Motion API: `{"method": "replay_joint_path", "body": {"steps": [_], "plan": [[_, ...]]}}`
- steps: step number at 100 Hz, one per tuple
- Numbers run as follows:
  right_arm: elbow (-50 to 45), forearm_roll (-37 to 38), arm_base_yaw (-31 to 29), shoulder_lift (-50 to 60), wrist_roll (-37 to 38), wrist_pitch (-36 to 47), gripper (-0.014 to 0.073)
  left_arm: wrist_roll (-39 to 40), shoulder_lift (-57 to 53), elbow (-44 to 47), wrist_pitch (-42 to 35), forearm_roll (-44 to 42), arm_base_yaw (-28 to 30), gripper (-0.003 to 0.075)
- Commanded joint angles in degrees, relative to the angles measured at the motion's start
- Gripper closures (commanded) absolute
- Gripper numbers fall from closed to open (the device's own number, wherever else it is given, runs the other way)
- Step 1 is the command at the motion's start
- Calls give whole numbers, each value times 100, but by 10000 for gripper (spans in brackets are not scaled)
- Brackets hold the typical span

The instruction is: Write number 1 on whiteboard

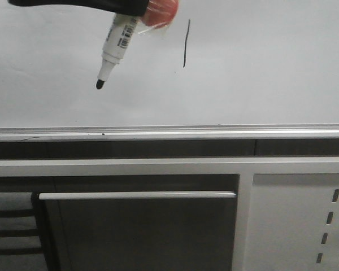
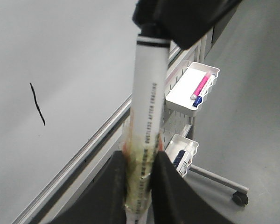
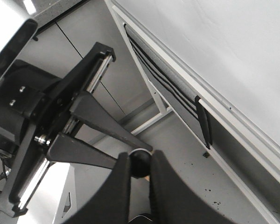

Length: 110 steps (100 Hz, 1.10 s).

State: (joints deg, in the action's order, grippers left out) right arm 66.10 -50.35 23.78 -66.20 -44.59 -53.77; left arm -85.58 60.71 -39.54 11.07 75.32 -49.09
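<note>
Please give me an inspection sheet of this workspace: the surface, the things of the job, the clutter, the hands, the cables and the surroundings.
Surface: the whiteboard is pale and clean except for one stroke; a silver rail runs along its lower edge.
Job's things: the number 1 is on the board, a thin dark near-vertical stroke. The marker is uncapped, its black tip off the board, to the left of the stroke.
Clutter: nothing seen on the board.
Hands: the left hand is shut on the marker. The right hand is shut on a small black rounded object; what it is cannot be told.
Cables: thin black cable loops at the lower left of the right wrist view.
Surroundings: a perforated cabinet panel below the board; white trays holding pens; a wheeled stand.
</note>
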Motion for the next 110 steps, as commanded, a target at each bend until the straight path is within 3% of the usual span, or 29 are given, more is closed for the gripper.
{"method": "replay_joint_path", "body": {"steps": [1, 18, 25, 37, 45, 77, 84, 103, 110], "plan": [[186, -246, -36, 105, -20, -16, 657, 58, -84, -191, -156, 119, -21, 741], [186, -246, -36, 105, -20, -86, 627, 58, -97, -191, -171, 119, -21, 741], [186, -246, -61, 121, -20, -58, 537, 58, -110, -191, -278, 172, -21, 741], [186, -246, -251, 162, -20, -47, 296, 98, -208, -191, -511, 172, -21, 741], [186, -246, -474, 260, -11, -57, 210, 98, -304, -167, -838, 318, -21, 741], [186, -273, -925, 689, -11, -69, 208, 196, -378, -81, -2458, 896, -21, 741], [186, -287, -925, 723, -11, -100, 207, 701, -320, -81, -2857, 571, -21, 741], [186, -297, -925, 723, -11, -127, 207, 3395, -52, -81, -3576, -1592, -21, 741], [186, -297, -925, 723, -11, -162, 207, 4018, 111, -81, -3893, -2042, -21, 741]]}}
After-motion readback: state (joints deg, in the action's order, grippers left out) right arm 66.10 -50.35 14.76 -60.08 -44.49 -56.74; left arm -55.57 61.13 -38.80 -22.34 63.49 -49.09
